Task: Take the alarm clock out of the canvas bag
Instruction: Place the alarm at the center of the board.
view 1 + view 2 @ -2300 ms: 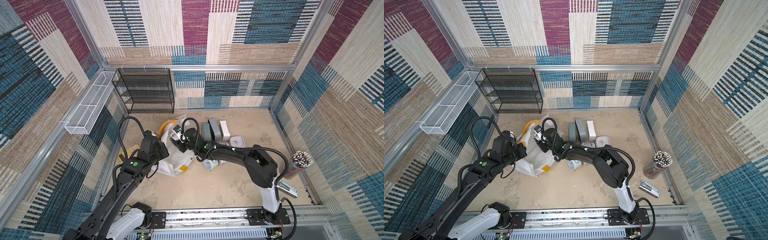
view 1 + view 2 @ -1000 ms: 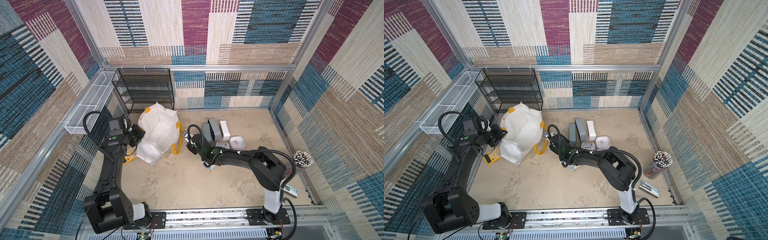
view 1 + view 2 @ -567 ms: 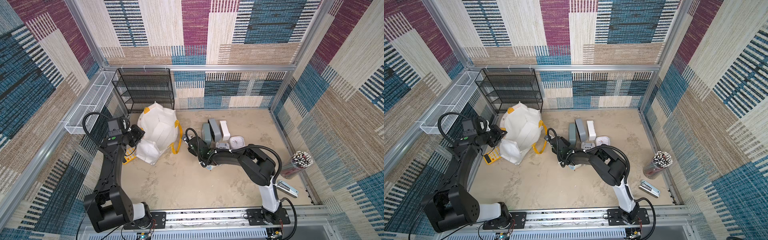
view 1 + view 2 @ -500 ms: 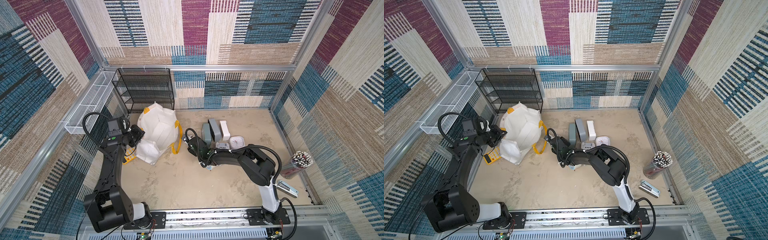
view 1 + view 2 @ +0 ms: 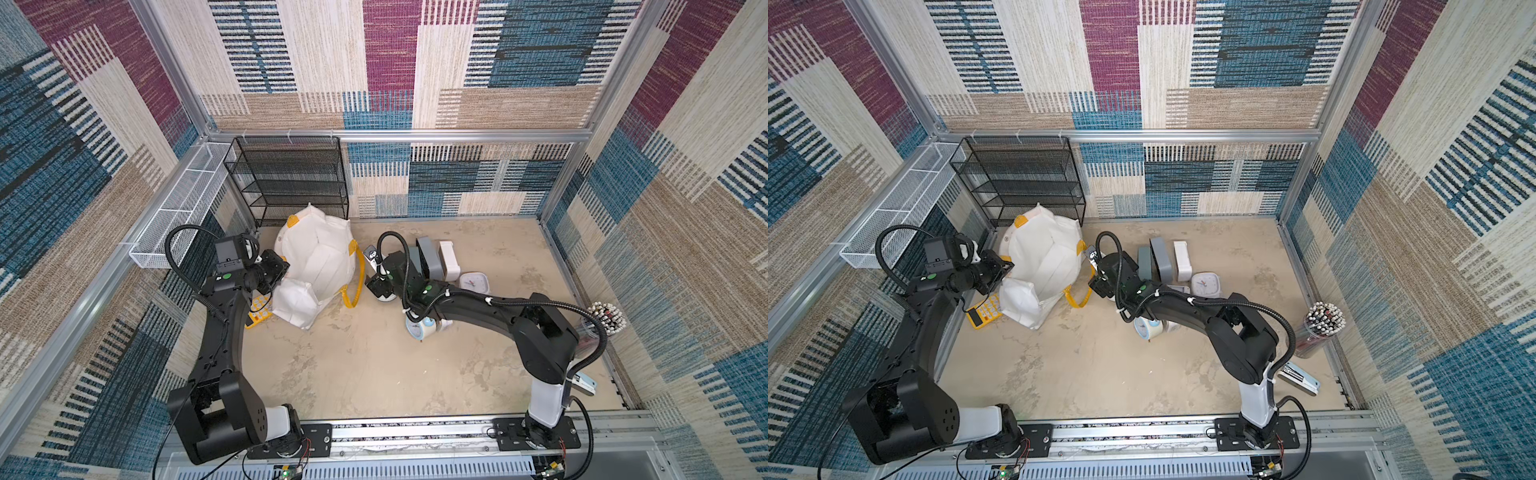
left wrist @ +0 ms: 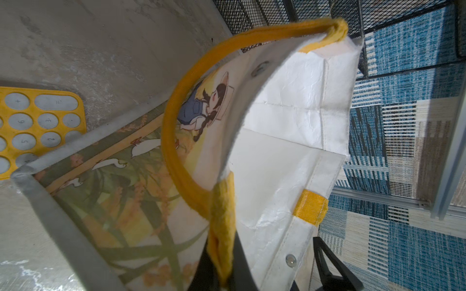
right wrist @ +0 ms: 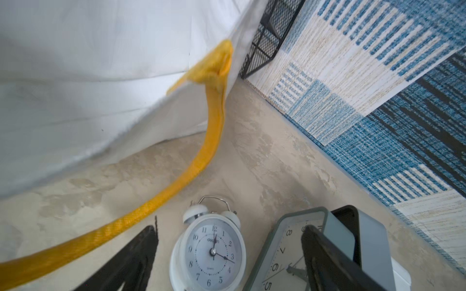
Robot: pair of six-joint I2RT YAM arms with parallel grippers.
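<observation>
The canvas bag, white with yellow handles, stands slumped at the back left in front of the rack. My left gripper is shut on one yellow handle; the printed side faces that wrist camera. The other handle trails on the floor. A white twin-bell alarm clock lies on the floor outside the bag. My right gripper is open, one finger on each side of the clock, neither touching it.
Grey clocks, a white square clock and a blue twin-bell clock crowd the right arm. A yellow calculator lies under the bag's edge. A black wire rack, wire basket and pen cup line the walls.
The left arm has pulled the bag to the back left and holds it there. The right gripper came out of the bag, and its jaws have spread apart around the clock.
</observation>
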